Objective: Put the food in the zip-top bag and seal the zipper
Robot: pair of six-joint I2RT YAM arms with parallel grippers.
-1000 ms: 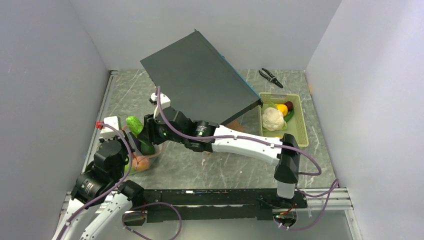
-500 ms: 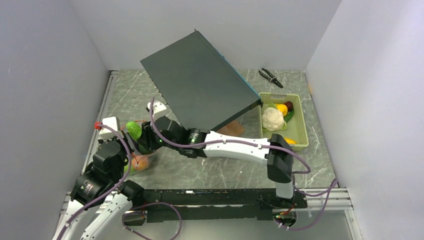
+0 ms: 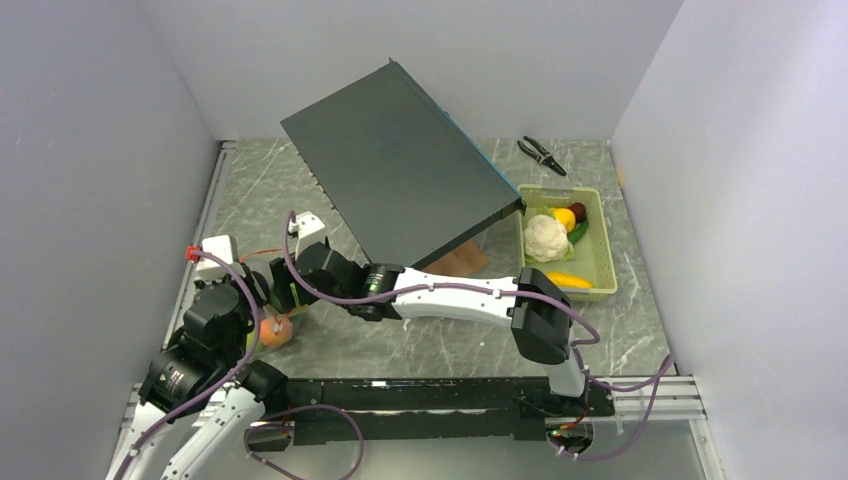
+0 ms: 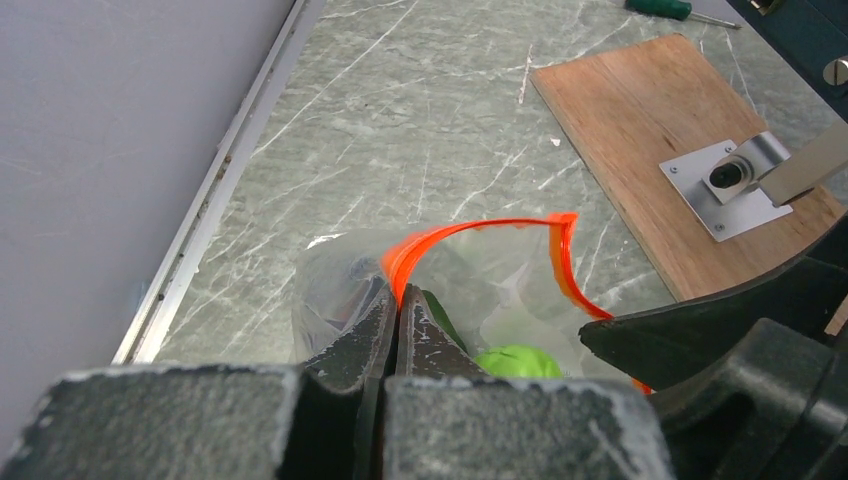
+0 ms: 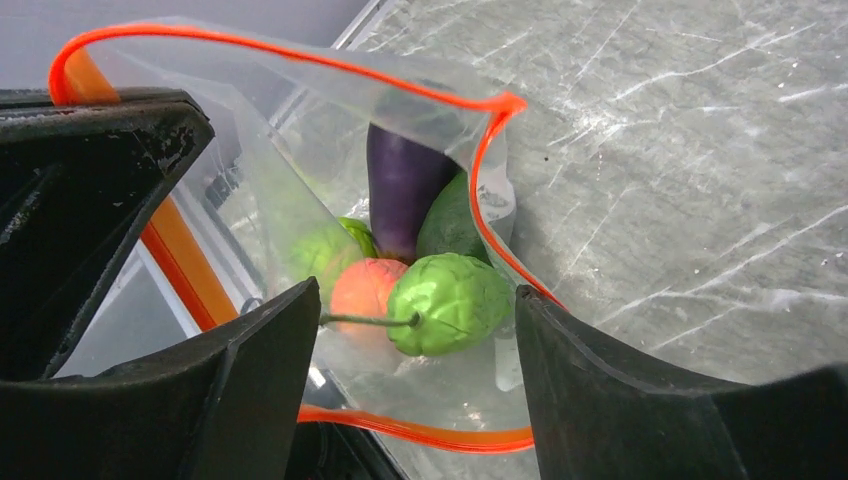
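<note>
In the right wrist view the right tool (image 5: 415,296) is spread wide at the mouth of the zip-top bag (image 5: 250,140). The green pepper (image 5: 450,300) sits between its fingers, apparently released, beside the orange (image 5: 362,288) and below the eggplant (image 5: 400,180). The zipper (image 5: 300,58) loops open from upper left to lower centre, so the way out is probably straight back.

The left tool (image 4: 398,300) is clamped on the zipper's near edge, holding the mouth up. In the top view the bag lies at lower left, by the left arm.

A second ago the pepper was carried above the bag; now it is inside. The cauliflower (image 3: 546,237) waits in the tray (image 3: 603,262) at right, on the tabletop (image 3: 420,340).
</note>
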